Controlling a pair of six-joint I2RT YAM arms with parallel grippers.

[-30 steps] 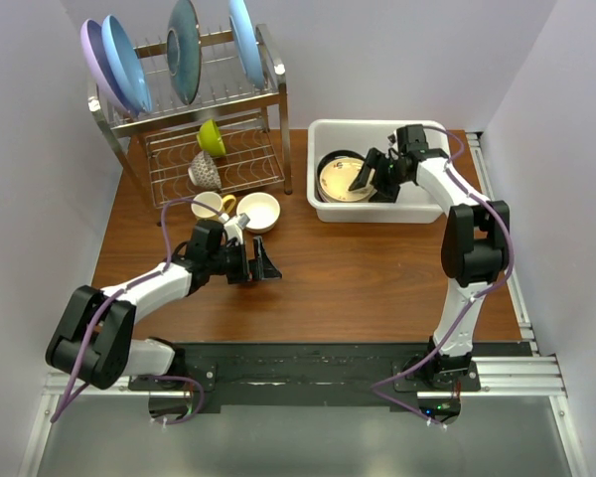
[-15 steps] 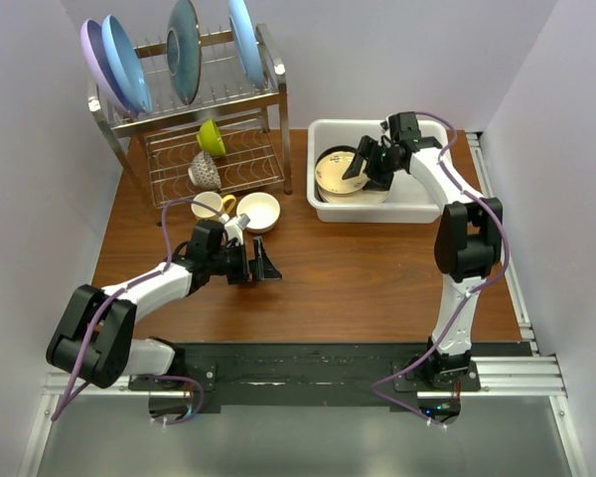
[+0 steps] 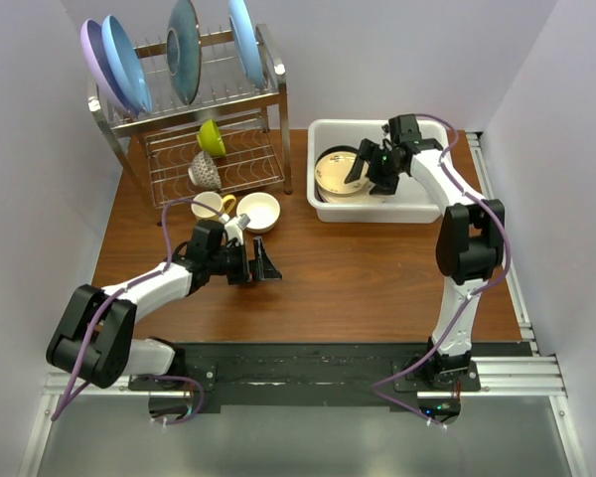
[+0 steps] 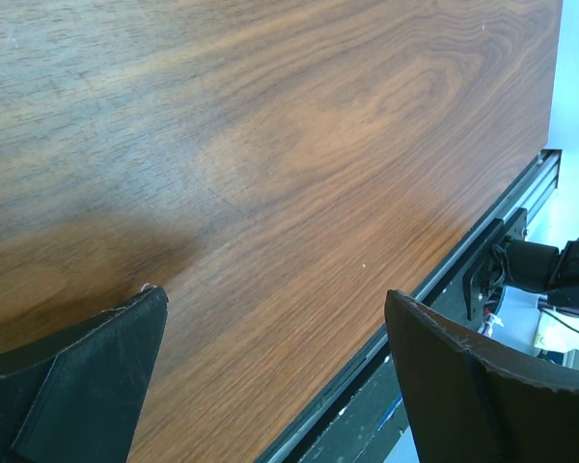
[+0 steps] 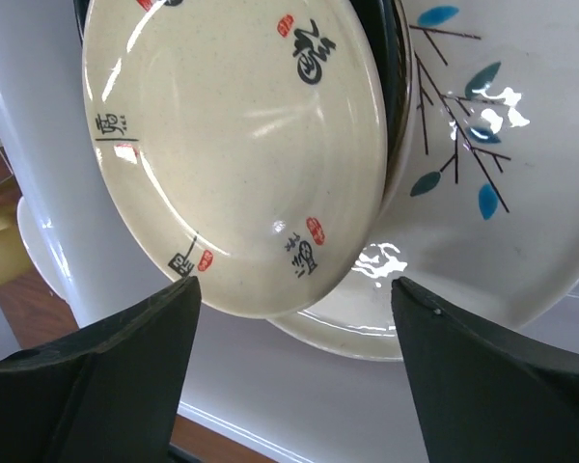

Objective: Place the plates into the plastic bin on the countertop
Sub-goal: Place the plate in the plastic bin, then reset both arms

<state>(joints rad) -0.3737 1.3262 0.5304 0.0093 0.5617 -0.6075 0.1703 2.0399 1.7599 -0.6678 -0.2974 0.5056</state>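
The white plastic bin [image 3: 417,212] stands at the back right of the wood countertop [image 3: 358,278]. Plates lie stacked in its left end [image 3: 333,174]. In the right wrist view a small cream plate [image 5: 232,145] with black and red marks lies on a glossy black plate [image 5: 394,58] and a cream plate with teal leaves [image 5: 492,174]. My right gripper [image 3: 370,169] is open and empty just over them [image 5: 288,294]. My left gripper [image 3: 262,266] is open and empty, low over the bare wood [image 4: 275,304].
A steel wire rack [image 3: 194,129] at the back left holds blue, lilac and dark teal plates, a green cup and a patterned cup. A yellow mug [image 3: 211,206] and a cream bowl [image 3: 259,211] stand in front of it. The table's front rail [image 4: 444,299] is close to my left gripper.
One second ago my right gripper was already partly open at the cream plate in the bin. It has since opened a little wider and drawn back slightly. The left arm has not moved.
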